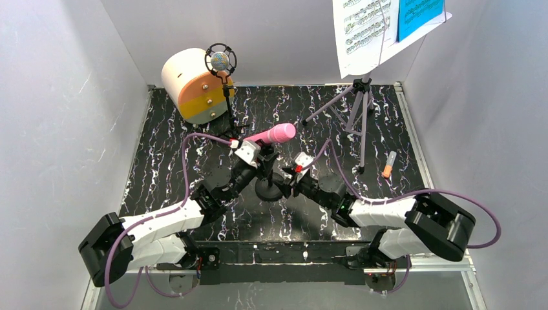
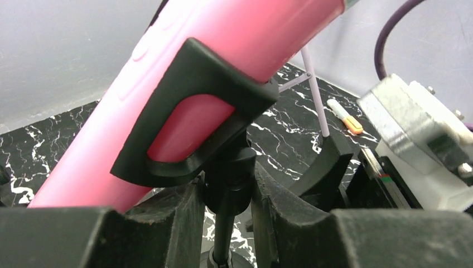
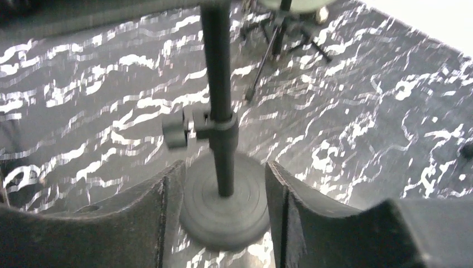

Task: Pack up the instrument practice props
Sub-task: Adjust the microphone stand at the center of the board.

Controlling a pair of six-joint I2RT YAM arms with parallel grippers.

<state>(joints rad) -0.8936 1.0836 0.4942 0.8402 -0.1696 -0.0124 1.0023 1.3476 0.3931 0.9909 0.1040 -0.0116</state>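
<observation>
While left gripper (image 2: pixel 226 187) is pinched on the black mic stand (image 3: pixel 218 84) just under its clip (image 2: pixel 195 72), pink toy microphone (image 1: pixel 276 134) sits tilted in that clip, over mid-table (image 1: pixel 194 148). Right gripper (image 3: pixel 223 167) is spread apart, fingers straddling the post low down above the round base (image 3: pixel 223 220), gap each side, holding nothing.

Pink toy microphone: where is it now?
Top view, table centre: the pink toy microphone sits tilted in the clip of the black stand, left gripper closed on it, right gripper open around its base.
</observation>
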